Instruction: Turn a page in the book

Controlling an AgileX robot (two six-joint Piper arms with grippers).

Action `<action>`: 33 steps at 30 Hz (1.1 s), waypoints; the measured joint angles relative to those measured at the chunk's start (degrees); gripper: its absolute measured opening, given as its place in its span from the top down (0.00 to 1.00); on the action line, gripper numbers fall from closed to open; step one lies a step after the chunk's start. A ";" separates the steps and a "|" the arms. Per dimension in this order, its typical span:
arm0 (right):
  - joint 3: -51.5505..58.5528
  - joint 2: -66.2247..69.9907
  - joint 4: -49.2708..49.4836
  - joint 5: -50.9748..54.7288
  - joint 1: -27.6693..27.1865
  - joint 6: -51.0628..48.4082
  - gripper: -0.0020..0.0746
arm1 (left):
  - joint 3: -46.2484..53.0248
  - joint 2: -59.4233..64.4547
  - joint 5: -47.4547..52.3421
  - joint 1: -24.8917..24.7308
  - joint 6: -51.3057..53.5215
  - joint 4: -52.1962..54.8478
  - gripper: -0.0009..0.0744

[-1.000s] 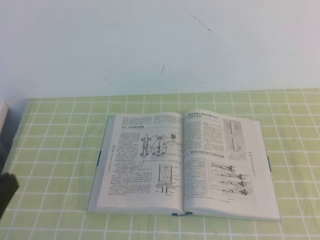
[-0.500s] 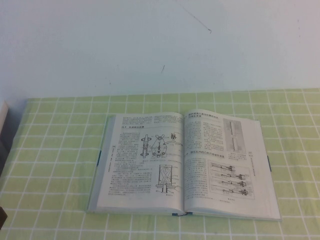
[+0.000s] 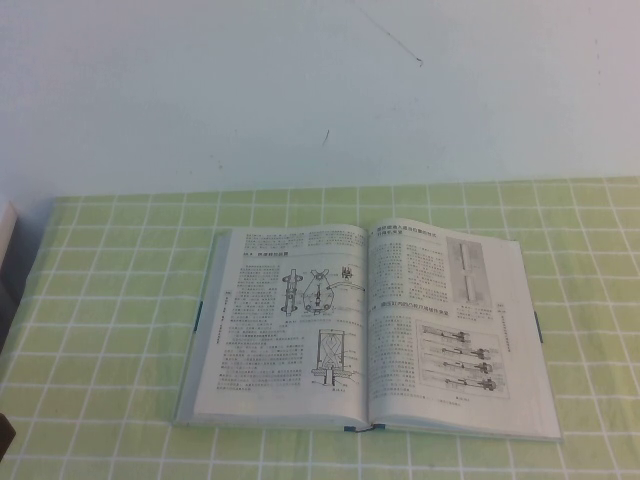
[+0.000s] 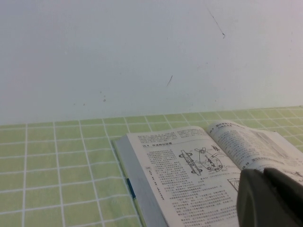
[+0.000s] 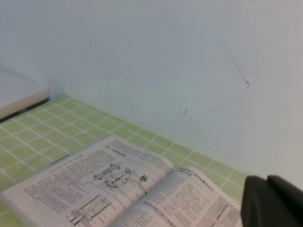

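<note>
The book (image 3: 365, 330) lies open and flat on the green checked cloth, with its grey-blue cover edges showing. The page (image 3: 285, 320) lies flat as the left-hand leaf, its face with text and larger drawings up; its other face is hidden. The book also shows in the left wrist view (image 4: 189, 189) and the right wrist view (image 5: 94, 184). My left gripper (image 4: 263, 172) is held up and back from the book, off to its near left, its dark fingers together and empty. My right gripper (image 5: 266, 180) is held back from the book, fingers together and empty. Only a dark sliver of the left gripper shows in the high view, at its lower left edge.
The green checked cloth (image 3: 110, 300) covers the table up to a pale wall (image 3: 300, 90). A white flat object with a dark underside sits at the table's far left edge (image 3: 5, 230), and also shows in the right wrist view (image 5: 19, 94).
The dark left gripper, at the high view's left edge one second ago, has drawn back almost out of that view. The book and its pages have not moved.
</note>
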 joint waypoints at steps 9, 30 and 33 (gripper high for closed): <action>0.25 0.00 0.00 0.00 0.00 0.00 0.98 | 0.00 0.00 0.00 0.00 0.00 0.00 0.99; 10.74 -15.51 -43.75 -21.01 -0.32 31.44 0.98 | 0.00 0.00 0.00 0.00 -0.15 0.00 0.99; 16.27 -20.16 -69.03 -19.45 -1.77 60.67 0.98 | 0.00 0.00 0.00 0.00 -0.15 0.00 0.99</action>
